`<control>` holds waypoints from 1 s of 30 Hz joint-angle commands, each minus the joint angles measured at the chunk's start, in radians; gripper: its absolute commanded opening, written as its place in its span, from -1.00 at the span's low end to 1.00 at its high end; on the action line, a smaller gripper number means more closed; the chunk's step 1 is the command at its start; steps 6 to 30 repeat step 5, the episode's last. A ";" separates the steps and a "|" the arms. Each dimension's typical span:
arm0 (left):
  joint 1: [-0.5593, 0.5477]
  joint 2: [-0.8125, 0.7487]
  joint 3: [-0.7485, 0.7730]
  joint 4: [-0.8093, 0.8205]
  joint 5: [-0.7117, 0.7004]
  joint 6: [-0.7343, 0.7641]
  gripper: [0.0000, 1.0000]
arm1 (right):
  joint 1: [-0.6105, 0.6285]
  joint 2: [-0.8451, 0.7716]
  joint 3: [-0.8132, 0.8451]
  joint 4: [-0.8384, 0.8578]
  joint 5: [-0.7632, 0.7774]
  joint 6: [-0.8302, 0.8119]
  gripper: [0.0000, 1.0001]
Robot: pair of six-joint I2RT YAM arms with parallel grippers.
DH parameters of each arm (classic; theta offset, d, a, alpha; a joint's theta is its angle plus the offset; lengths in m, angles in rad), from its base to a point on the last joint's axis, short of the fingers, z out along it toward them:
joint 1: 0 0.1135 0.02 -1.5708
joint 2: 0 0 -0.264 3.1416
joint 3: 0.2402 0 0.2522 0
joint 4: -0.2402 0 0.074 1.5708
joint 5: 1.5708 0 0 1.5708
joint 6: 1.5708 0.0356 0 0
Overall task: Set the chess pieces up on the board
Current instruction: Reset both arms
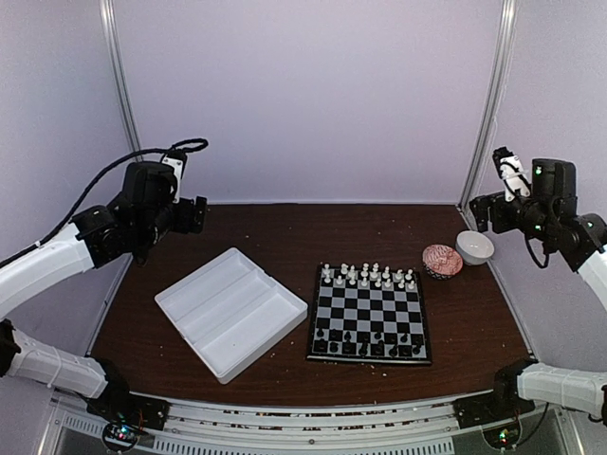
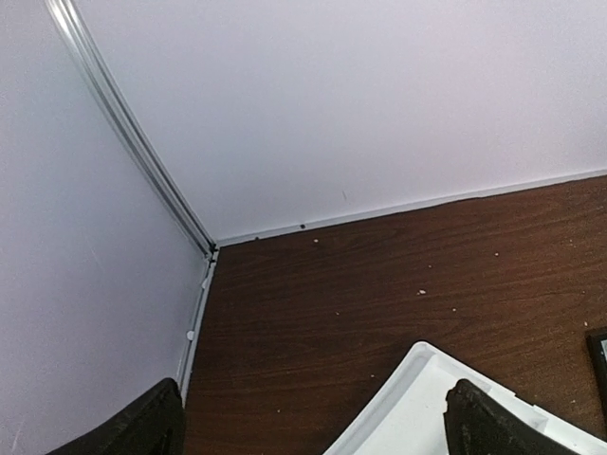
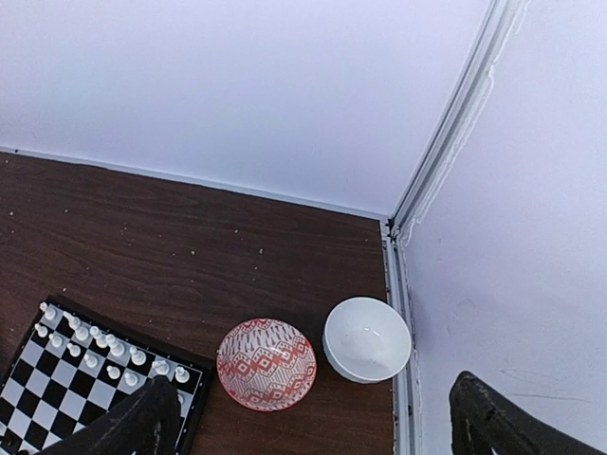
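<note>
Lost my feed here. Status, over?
Left hand open, empty. Right hand open, empty. Chess pieces on near and far rows of the board. Tray, bowls beside it, not blocking.

The table (image 1: 285, 246) is dark wood-grain, smooth with a faint sheen, flecked with pale crumbs. The tray (image 1: 213, 294) on the left looks like smooth matt white plastic. The board (image 1: 372, 313) has silvery, slightly reflective checks beside flat black ones; the black pieces (image 1: 365, 338) look plastic. On the right, the white bowl (image 3: 367, 338) is glossy, the patterned bowl (image 3: 266, 363) duller. Walls (image 1: 303, 95) are matt, corner strips (image 1: 487, 104) metal.
</note>
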 commanded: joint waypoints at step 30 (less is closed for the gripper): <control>0.004 -0.019 0.005 -0.031 -0.084 -0.016 0.96 | -0.066 -0.075 -0.057 0.102 -0.080 0.084 0.99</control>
